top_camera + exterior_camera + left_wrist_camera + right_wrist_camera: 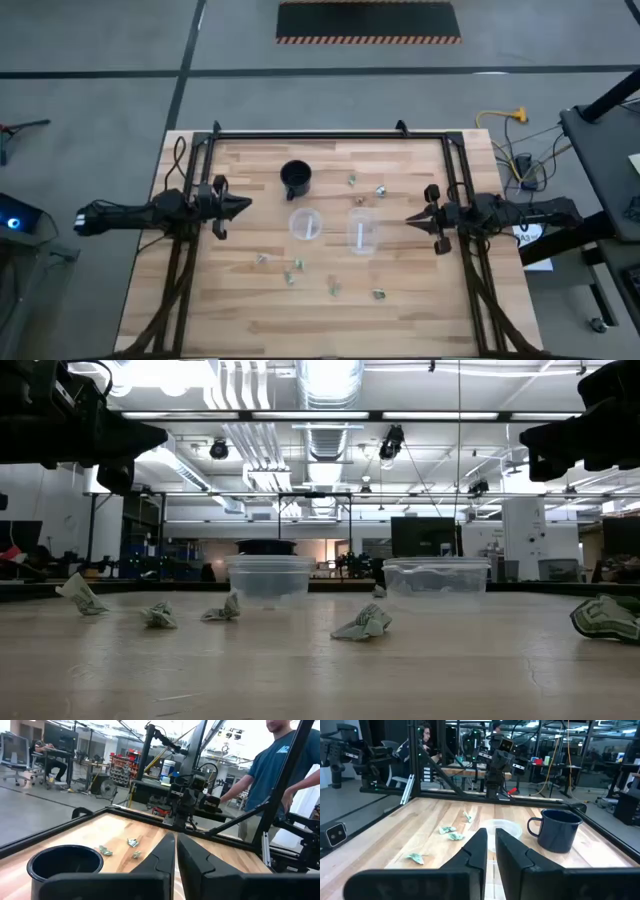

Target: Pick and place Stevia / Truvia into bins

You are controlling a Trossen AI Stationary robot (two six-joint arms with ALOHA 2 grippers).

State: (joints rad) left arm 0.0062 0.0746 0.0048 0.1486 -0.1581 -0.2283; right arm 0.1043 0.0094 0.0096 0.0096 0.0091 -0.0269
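No pick begun. Left gripper point(244, 205) and right gripper point(410, 219) idle at table sides, fingers nearly closed, holding nothing. Packets point(291, 269) scattered near and far of two cups point(305, 224). Next: open, descend on one packet.

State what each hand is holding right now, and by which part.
Nothing is held. The left hand and the right hand are both shut and empty, above the table's side edges, clear of packets and cups.
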